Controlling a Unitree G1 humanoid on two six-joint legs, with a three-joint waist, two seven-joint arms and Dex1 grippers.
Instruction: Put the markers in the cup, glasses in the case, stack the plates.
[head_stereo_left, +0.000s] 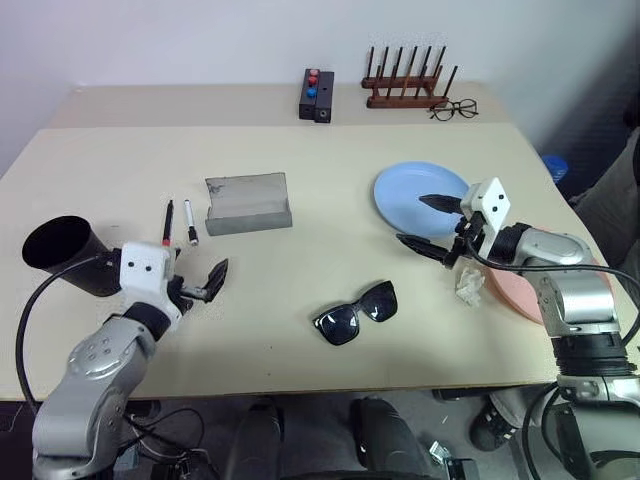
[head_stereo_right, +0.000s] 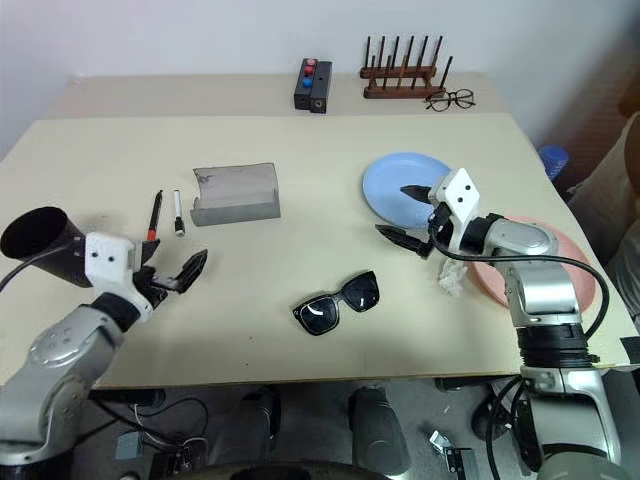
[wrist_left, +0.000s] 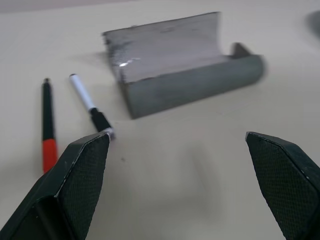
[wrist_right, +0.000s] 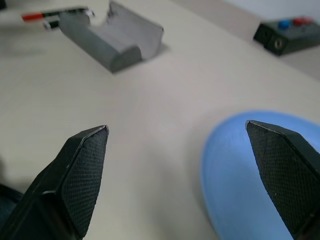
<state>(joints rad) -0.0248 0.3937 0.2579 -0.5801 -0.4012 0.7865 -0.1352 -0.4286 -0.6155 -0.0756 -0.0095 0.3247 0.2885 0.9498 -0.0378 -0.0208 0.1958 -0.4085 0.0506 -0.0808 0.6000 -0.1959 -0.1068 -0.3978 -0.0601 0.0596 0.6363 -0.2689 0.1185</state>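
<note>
Left wrist view, markers (wrist_left: 75, 117) beside open fingers (wrist_left: 82, 175)

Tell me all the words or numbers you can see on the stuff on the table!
There are none to read.
The two markers, the grey case, the sunglasses, the black cup, the blue plate, the pink plate and the black box with red and blue buttons show no writing.
</note>
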